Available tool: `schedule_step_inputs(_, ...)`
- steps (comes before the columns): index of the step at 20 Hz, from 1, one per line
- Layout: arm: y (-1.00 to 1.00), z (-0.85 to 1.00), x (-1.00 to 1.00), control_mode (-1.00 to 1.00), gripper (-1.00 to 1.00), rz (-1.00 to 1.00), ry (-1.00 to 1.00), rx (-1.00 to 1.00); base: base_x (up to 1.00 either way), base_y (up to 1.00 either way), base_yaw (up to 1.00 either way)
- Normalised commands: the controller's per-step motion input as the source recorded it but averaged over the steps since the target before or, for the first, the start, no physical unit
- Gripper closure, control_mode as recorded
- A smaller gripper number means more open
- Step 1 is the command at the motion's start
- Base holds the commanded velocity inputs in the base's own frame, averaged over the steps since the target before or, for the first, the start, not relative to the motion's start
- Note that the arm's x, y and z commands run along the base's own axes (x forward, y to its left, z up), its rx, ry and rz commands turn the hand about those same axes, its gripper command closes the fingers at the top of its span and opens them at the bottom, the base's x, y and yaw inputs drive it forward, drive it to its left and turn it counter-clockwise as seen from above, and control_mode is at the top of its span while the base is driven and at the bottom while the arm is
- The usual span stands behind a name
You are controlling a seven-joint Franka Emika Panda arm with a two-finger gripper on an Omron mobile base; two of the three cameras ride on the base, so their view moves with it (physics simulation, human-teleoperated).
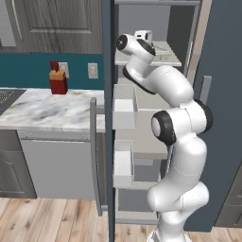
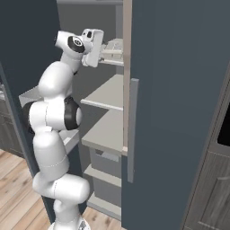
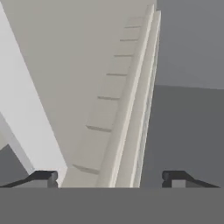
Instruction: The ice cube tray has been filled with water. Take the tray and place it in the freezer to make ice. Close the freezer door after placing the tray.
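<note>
Gripper (image 3: pixel 109 179) was spread wide in the hand view, dark fingertips (image 3: pixel 41 178) at roughly 8 and 4 o'clock of the frame, well apart. The ice cube tray (image 3: pixel 111 118) ran between them, seen nearly edge-on, its long rim going from 6 o'clock up toward 1 o'clock, cell dividers showing as short ridges along it. Neither tip looked to be touching the tray, though the lowest part of the tray sat hidden at the frame bottom, so contact there couldn't be confirmed. Tray lay flat on a white shelf (image 3: pixel 57 65) of the freezer (image 1: pixel 142 123). In the left base view the arm reached up into the open freezer, hand at about 12 o'clock from the elbow, with the tray (image 1: pixel 163 56) on the top shelf just beyond the hand at 3 o'clock. Right base view: the tray (image 2: pixel 113 49) sat on the upper shelf at 3 o'clock of the hand, partly hidden by the edge of the other fridge door (image 2: pixel 179 112). The freezer door (image 1: pixel 108 118) stood open, edge-on, white bins (image 1: pixel 124 113) on its inner side. At 9 o'clock from the door sat a marble counter (image 1: pixel 42 111) with a red knife block (image 1: pixel 58 81).
</note>
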Motion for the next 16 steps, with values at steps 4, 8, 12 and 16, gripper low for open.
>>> schedule_step_inputs(4, 0.0, 0.0, -0.06, -1.0, -1.0, 0.0, 0.26, -0.04, 0.0, 0.0, 0.0)
schedule_step_inputs(8, 0.0, 0.0, -0.3, -1.0, -1.0, 0.0, 0.29, -0.05, 0.0, 0.0, 0.0)
schedule_step_inputs(12, 0.0, 0.0, -0.3, -1.0, -1.0, -0.02, 0.28, -0.05, 0.0, 0.0, 0.0)
schedule_step_inputs(16, 0.0, 0.0, -0.6, -1.0, -1.0, -0.02, 0.19, -0.04, 0.0, 0.0, 0.0)
